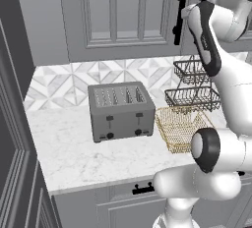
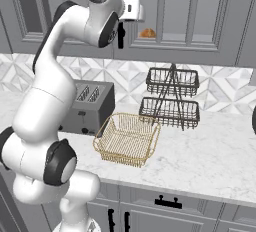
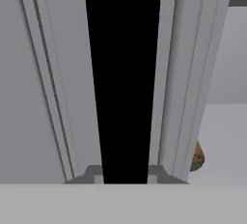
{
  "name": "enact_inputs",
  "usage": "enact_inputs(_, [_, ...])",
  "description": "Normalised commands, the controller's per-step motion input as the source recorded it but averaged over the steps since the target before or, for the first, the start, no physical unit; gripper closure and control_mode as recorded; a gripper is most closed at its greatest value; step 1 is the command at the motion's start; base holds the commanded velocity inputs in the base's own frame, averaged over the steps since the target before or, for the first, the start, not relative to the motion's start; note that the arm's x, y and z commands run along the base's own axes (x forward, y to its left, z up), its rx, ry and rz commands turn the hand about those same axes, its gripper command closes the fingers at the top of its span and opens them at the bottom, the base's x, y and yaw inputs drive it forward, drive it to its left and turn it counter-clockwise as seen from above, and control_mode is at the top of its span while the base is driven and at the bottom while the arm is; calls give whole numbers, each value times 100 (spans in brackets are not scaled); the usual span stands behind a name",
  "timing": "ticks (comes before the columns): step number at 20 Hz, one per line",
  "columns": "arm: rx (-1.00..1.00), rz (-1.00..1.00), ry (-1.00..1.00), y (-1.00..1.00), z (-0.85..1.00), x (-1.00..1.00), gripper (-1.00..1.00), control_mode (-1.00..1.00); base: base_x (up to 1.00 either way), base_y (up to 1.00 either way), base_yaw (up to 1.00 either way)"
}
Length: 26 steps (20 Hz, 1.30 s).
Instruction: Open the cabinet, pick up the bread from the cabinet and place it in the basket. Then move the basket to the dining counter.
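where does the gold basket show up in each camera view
Left base view: basket at right of centre on the counter, just right of the toaster.
Right base view: basket at centre, right of the toaster.
Hand view: not in it.
Shared landmark: the two-tier wire rack behind it.

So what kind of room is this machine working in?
A kitchen, a rendered one by the look of it. A toaster stands on a marble worktop against a tiled backsplash, with grey wall cabinets above and drawers below.
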Motion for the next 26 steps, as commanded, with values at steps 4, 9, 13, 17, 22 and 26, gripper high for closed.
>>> enact_inputs(4, [1,-3,7,-21,-4,-57,100,-100,0,0,0])
enact_inputs(9, [10,-3,1,-66,0,-100,100,-100,0,0,0])
enact_inputs(13, [18,0,0,-98,0,-100,100,-100,0,0,0])
enact_inputs(17, [18,1,-7,-99,0,-100,100,-100,0,0,0])
enact_inputs(22, [16,6,-4,-100,0,-100,100,-100,0,0,0])
enact_inputs(26, [12,6,0,-84,-1,-83,100,-100,0,0,0])
